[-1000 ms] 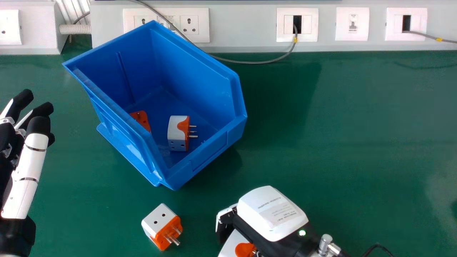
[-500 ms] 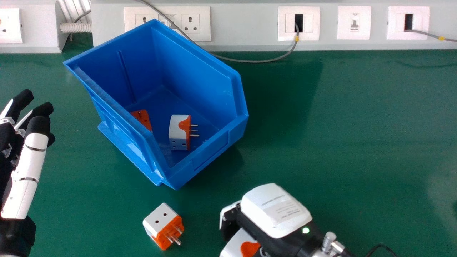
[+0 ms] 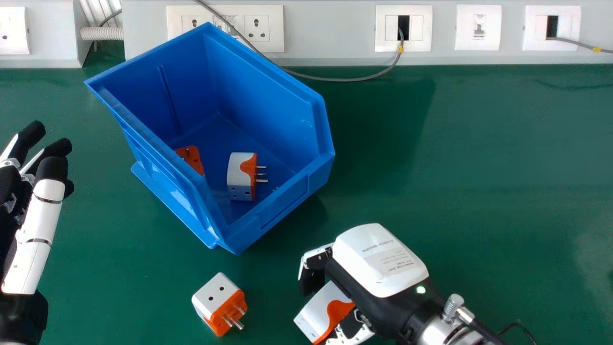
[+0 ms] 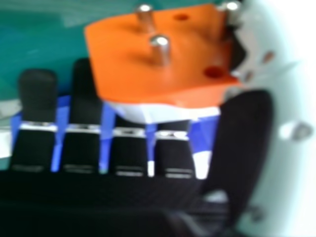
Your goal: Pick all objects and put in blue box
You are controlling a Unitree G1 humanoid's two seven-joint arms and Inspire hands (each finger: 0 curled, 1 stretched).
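- Green bench (image 3: 479, 167) right across the scene, backed by pale trunking (image 3: 330, 28) with sockets and a grey cable (image 3: 345, 79) looping down onto it.
- Far left, here's the left robot hand (image 3: 43, 206), apart from the box, its fingers loosely extended and well spread, nothing in its grasp.
- Next along, the blue box (image 3: 287, 201), sitting at an angle, and there's an orange-faced plug (image 3: 191, 159) against its left wall, partly hidden by the rim.
- Also in the box, a white-and-orange adapter (image 3: 242, 176), pins pointing right!
- Just in front of the box, on the bench, a loose adapter (image 3: 219, 303), white with an orange face, its pins towards the near right.
- And on the right, the right robot hand (image 3: 378, 261) has one! It's closed on the held adapter (image 3: 318, 311), near the loose one and outside the box.
- Over to the right hand view: the right robot hand (image 4: 129, 148) has its fingers behind the adapter's white body, its thumb (image 4: 247, 133) against the side, metal pins (image 4: 160, 47) standing out from the orange face.
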